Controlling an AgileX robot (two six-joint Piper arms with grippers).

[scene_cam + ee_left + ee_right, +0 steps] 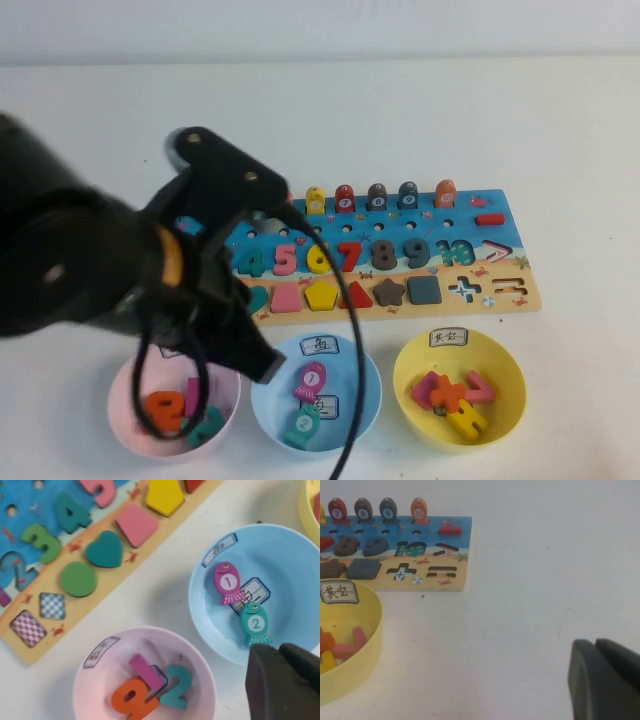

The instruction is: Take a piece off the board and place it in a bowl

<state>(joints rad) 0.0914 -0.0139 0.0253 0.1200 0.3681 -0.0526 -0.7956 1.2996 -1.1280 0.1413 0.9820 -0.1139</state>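
Observation:
The number board lies across the table's middle with numerals, shapes such as a yellow pentagon, and fish pegs on it. It also shows in the left wrist view. In front stand a pink bowl, a blue bowl and a yellow bowl. My left gripper hangs above the gap between the pink bowl and blue bowl, shut and empty. My right gripper is shut and empty over bare table, right of the yellow bowl; it is out of the high view.
The pink bowl holds an orange numeral, a pink bar and a teal 2. The blue bowl holds a pink fish and a teal fish. The yellow bowl holds sign pieces. My left arm hides the board's left end.

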